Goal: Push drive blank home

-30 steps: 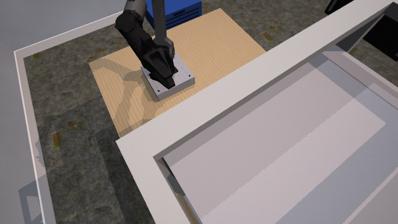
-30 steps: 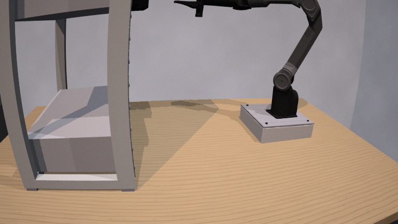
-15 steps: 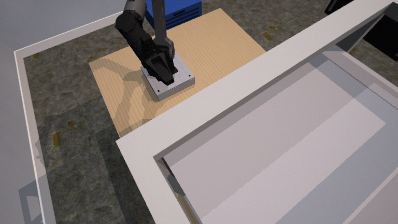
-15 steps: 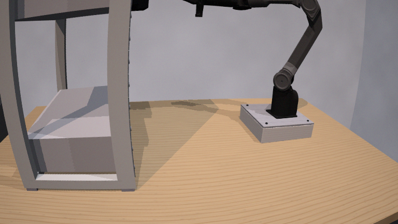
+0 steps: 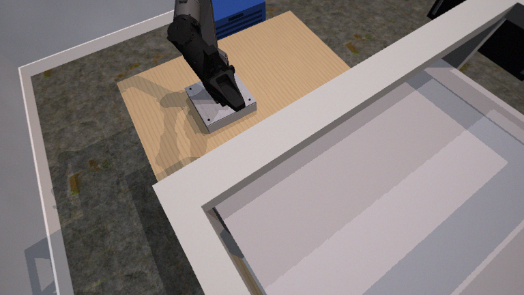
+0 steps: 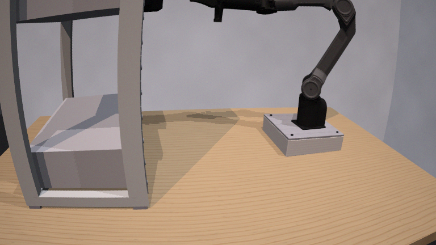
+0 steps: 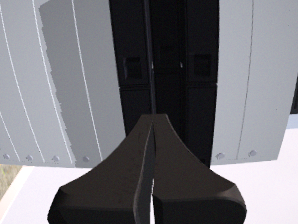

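My gripper is shut, its two dark fingers pressed together with nothing between them. In the wrist view it points at the dark drive blanks of the chassis front, set between light grey rack panels. The fingertips stand a short way off the blanks, in line with the seam between two of them. Which row and column these are, I cannot tell. In the exterior view the arm reaches along the top edge toward the rack, where a dark part juts from the front. In the top view the gripper shows from above.
The tall grey rack frame fills the right of the top view. A grey box sits on its lower shelf. The arm's base stands on a grey block on the wooden table. A blue cabinet stands behind the table.
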Robot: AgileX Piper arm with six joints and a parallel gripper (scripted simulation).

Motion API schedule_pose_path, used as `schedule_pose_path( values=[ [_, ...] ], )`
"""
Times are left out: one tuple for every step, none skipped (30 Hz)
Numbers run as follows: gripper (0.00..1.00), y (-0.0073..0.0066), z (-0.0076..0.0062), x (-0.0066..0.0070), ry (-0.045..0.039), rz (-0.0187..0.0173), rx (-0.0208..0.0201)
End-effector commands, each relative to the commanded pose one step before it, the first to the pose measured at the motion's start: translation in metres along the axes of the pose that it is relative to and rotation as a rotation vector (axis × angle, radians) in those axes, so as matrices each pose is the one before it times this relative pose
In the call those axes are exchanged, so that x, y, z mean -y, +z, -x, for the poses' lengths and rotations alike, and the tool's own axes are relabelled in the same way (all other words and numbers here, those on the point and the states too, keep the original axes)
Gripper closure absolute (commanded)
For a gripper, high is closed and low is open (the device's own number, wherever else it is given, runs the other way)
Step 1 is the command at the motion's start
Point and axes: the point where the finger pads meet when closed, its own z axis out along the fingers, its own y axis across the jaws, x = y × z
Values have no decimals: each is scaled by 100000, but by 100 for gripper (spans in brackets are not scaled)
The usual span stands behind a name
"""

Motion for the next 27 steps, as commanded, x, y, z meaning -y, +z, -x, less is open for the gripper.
schedule_pose_path(
  values=[
    [100,272,1122,-452,-137,-569,-440],
    [100,139,515,-228,-1,-10,-1],
    [100,123,458,-204,0,-4,0],
    [100,108,403,-180,0,0,0],
    [100,93,351,-160,1,10,1],
    [100,80,297,-131,-1,-7,-1],
    [100,67,249,-109,-1,-10,-1],
    [100,0,0,0,0,0,0],
    [100,0,0,0,0,0,0],
    [100,55,210,-97,1,14,1],
    [100,44,163,-71,-1,-9,0],
    [100,34,124,-54,-1,-9,-1],
    [100,24,92,-43,1,8,0],
    [100,16,61,-30,1,11,1],
    [100,9,34,-17,1,9,1],
    [100,3,14,-7,0,4,0],
    [100,1,2,-1,0,1,0],
    [100,13,0,0,0,0,0],
    [100,83,0,1,0,-2,1],
    [100,194,0,1,0,-2,1],
    [100,326,0,0,0,1,0],
    [100,466,0,0,0,1,0],
    [100,600,0,0,0,0,0],
    [100,714,1,-2,0,3,-1],
    [100,0,0,0,0,0,0],
    [100,0,0,0,0,0,0],
    [100,810,0,1,0,-2,1]
  ],
)
